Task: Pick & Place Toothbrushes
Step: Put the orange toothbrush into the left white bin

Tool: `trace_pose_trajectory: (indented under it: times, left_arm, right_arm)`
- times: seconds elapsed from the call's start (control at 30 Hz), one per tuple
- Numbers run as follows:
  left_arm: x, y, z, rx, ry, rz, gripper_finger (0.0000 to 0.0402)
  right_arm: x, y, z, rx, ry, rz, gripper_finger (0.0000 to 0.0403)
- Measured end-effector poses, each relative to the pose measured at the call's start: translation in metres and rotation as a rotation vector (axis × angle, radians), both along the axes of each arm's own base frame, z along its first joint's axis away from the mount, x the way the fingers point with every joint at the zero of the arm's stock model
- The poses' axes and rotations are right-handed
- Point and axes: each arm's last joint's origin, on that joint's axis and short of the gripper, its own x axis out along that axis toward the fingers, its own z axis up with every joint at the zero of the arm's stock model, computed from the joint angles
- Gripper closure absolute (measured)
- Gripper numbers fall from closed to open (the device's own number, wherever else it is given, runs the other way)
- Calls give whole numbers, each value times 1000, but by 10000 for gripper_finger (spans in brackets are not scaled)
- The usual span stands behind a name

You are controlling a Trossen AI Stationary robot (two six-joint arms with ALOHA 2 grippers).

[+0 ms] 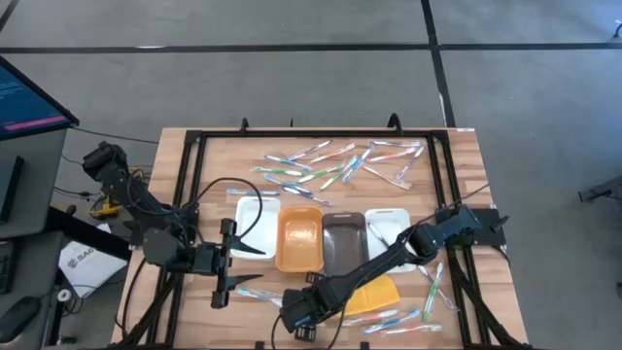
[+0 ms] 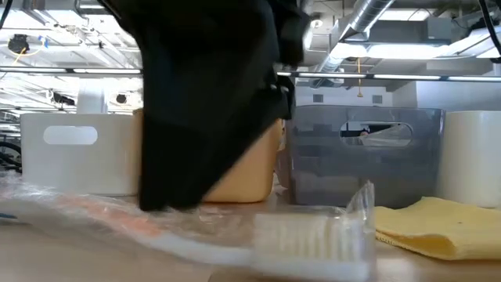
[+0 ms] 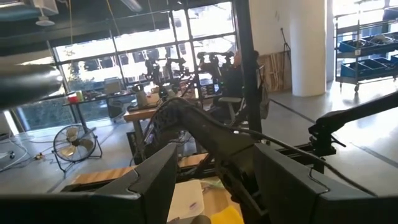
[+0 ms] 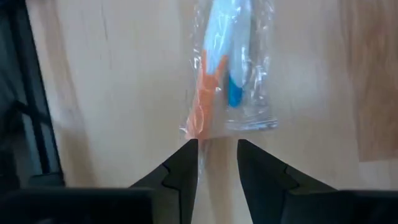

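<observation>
My right gripper hung low over the near edge of the table, fingers parted by a narrow gap, gripping nothing. A wrapped toothbrush with an orange-and-blue handle lay flat just ahead of the tips. My left gripper waited open beside the white tray.

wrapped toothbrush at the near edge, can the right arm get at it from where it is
Probably yes: the right end effector sits just short of the wrapped toothbrush, fingers slightly apart, with only bare table between them.
</observation>
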Motion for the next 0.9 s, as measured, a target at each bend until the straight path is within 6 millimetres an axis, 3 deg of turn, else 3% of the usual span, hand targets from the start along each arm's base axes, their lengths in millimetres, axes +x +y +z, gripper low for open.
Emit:
trace_pose_trajectory:
  times: [0.33,0.63,0.9]
  left_arm:
    - [0,0,0,0,0,0,197]
    - [0,0,0,27,-1,3,197]
    - [0,0,0,23,-2,2,197]
  right_arm:
    - [-1,1,-2,-12,22,-12,241]
    - [-1,11,28,-28,-67,30,223]
    - [0,14,4,-7,6,38,224]
